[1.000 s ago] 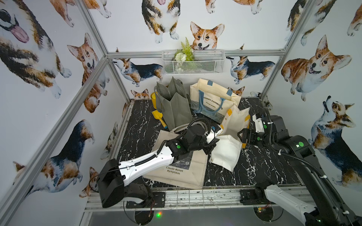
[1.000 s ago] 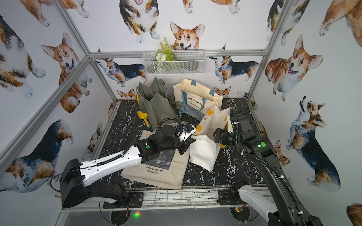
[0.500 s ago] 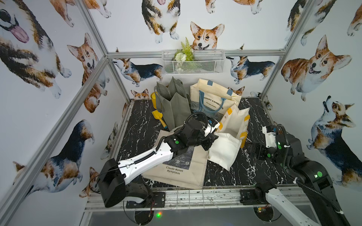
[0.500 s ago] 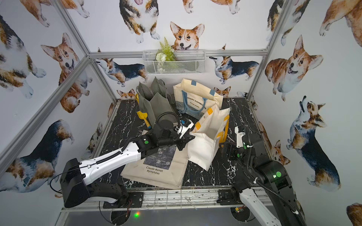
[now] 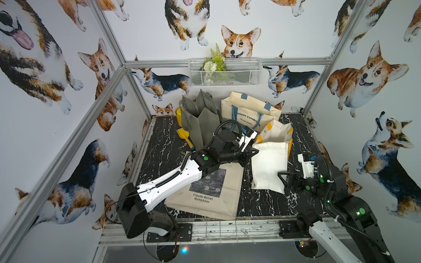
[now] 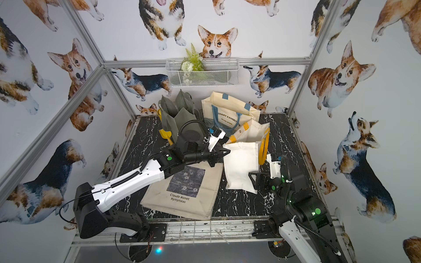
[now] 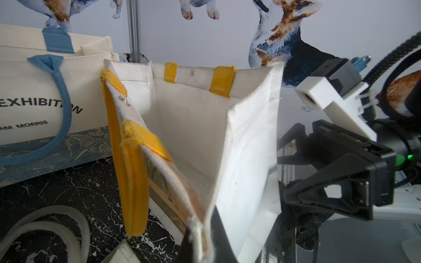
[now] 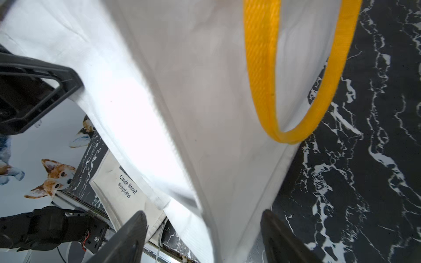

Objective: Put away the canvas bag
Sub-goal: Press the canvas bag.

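The canvas bag (image 5: 268, 166) (image 6: 241, 168) is white with yellow handles and stands tilted in the middle of the black marble table, its mouth open toward the back. My left gripper (image 5: 251, 151) (image 7: 202, 248) is shut on the bag's rim at its left corner. The bag's inside (image 7: 205, 125) shows in the middle of the left wrist view. My right gripper (image 5: 282, 182) (image 8: 202, 232) stands open at the bag's lower right corner, nearest the front edge. Its two fingers straddle the white fabric (image 8: 193, 91) without clamping it. One yellow handle (image 8: 262, 68) hangs loose against the bag's side.
A flat beige Monet tote (image 5: 211, 191) lies under my left arm. At the back stand a cream tote with blue handles (image 5: 248, 111) and a grey bag (image 5: 200, 120). A wire basket (image 5: 224, 72) hangs on the back wall. Walls enclose three sides.
My right arm has pulled back from the bag's far right side to its lower front corner, jaws narrowing a little. The left gripper lifted the bag's rim slightly backward.
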Available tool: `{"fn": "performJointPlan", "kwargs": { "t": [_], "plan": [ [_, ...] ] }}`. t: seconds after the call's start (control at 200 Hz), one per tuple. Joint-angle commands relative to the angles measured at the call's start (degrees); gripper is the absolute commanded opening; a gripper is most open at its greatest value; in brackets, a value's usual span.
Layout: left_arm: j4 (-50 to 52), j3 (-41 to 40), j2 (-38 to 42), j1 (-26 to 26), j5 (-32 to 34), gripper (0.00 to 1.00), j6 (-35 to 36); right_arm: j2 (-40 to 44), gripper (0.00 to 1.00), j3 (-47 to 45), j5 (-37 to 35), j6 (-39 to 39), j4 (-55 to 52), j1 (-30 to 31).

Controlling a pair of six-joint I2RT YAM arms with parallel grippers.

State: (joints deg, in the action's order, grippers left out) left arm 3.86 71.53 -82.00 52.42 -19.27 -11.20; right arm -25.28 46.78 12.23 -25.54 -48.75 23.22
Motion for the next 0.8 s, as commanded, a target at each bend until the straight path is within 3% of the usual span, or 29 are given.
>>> {"fn": "performJointPlan", "kwargs": {
  "t": [0.0,0.27,0.36,0.54,0.796],
  "plan": [
    [-1.37,2.02,-0.86,-0.13,-0.95,0.0,-1.64,-1.31,0.78,-1.19,-2.08,-0.34,8.52,3.13],
    [-0.17,6.0,-3.16,-0.13,-1.42,0.0,-3.66,-8.61,0.64,0.85,-32.73,1.68,9.71,20.06],
    [-0.73,6.45,-3.26,-0.13,-1.7,0.0,-4.89,-9.18,0.4,0.27,-40.3,1.06,10.07,22.54],
    [-1.95,6.78,-3.5,-0.13,-2.78,0.0,-8.3,-9.71,0.22,-3.2,-42.41,1.09,16.8,23.37],
    [-4.07,5.67,-4.56,0.22,-3.41,0.03,-11.98,-13.11,0.14,-5.84,-39.75,6.0,28.28,27.16]
  ]
}}
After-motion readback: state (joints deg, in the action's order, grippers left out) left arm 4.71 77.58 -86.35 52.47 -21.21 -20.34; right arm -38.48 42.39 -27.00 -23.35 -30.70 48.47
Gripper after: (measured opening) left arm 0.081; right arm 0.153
